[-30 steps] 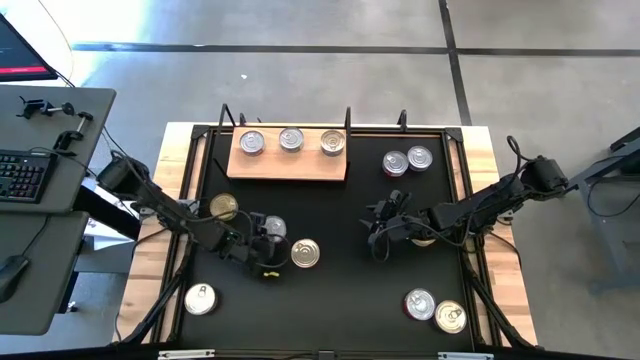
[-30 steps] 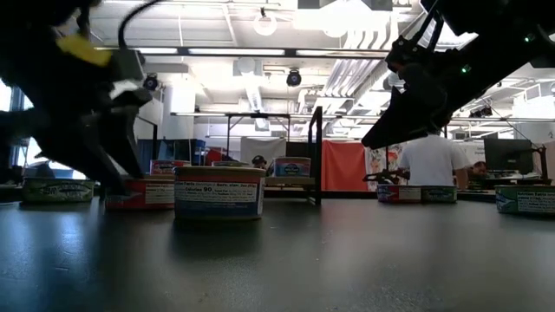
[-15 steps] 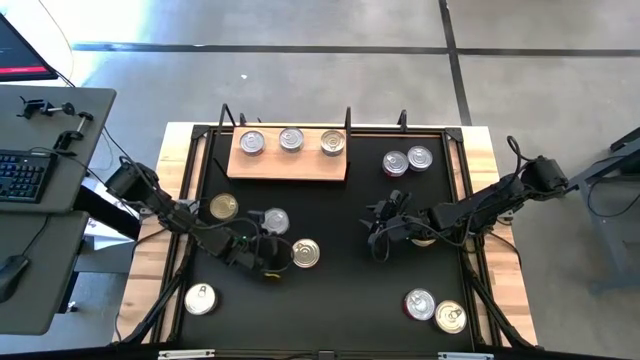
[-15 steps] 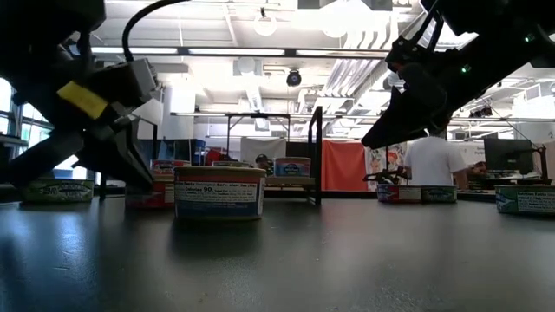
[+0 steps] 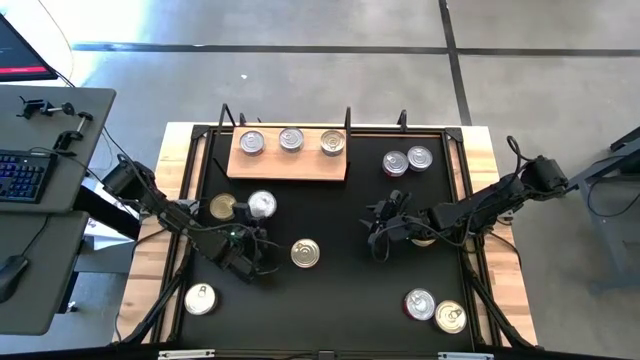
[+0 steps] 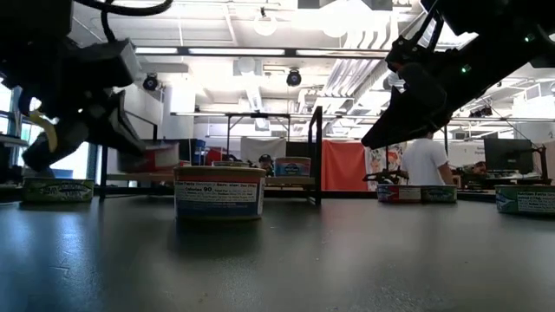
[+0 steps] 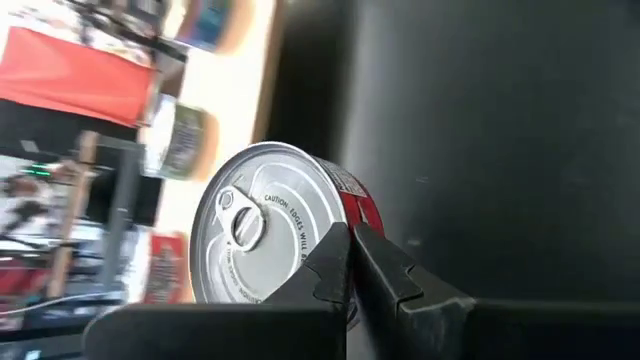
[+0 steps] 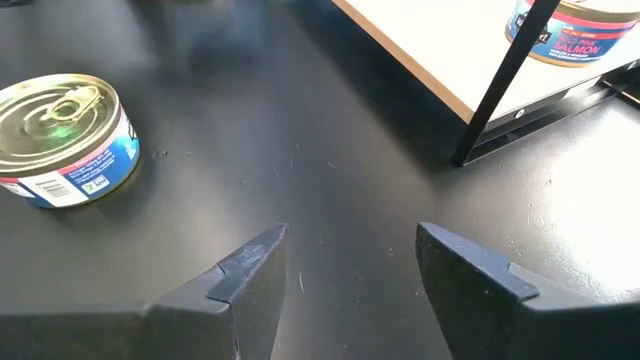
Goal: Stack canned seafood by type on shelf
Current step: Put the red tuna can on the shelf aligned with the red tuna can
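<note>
- The shelf (image 5: 288,165) was seen at the upper centre of the high view, with 3 tins set in a row along its far edge and its near strip bare.
- The left gripper (image 5: 255,232) was placed at the left centre of that view, below and slightly left of the shelf, so the coming carry was judged to run up the frame; the left arm was clearly the nearer one.
- A silver-lidded tin with a red side (image 7: 275,232) was held clamped by it at the rim, lifted clear of the mat in the low view.
- The right gripper (image 8: 345,265) was held right of centre with its fingers apart and empty.
</note>
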Tool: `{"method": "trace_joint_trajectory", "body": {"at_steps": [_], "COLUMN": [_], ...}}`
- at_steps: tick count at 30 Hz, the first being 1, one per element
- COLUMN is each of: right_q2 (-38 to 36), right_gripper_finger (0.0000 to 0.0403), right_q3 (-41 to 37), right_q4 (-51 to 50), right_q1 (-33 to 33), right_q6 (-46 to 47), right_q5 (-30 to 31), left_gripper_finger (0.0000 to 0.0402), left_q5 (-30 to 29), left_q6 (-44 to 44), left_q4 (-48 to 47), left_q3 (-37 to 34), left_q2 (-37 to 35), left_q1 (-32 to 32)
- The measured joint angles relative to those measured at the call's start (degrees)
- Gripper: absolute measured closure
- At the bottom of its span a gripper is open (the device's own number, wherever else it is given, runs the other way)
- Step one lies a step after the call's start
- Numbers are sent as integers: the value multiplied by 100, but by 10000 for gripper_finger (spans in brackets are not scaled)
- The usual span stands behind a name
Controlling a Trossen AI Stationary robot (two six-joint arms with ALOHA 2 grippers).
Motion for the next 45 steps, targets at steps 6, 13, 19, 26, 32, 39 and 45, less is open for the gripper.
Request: {"method": "trace_joint_trajectory", "body": {"at_steps": [6,13,19,26,32,39,45], "right_q2": [0,0,0,0,0,0,0], "right_gripper_finger": [190,190,190,190,190,190,190], "right_q3": [2,0,2,0,2,1,2], "right_q4": [1,4,2,2,7,39,42], "right_q1": [0,0,0,0,0,0,0], "right_q6": [-1,1,-1,1,17,14,14], "right_q5": [2,0,1,0,2,1,0], "left_gripper_finger": [401,401,401,401,401,401,386], "left_q5": [-494,-167,1109,1983,2401,2458,2503], "left_q6": [-5,264,1626,3068,3152,2970,2974], "left_q4": [-335,-389,661,1917,1767,1384,1416], "left_q3": [2,-113,-432,-785,-783,-782,-770], "left_q2": [-7,-533,-1586,-2149,-2153,-2155,-2155], "left_q1": [481,1724,2911,4112,4536,4621,4623]}}
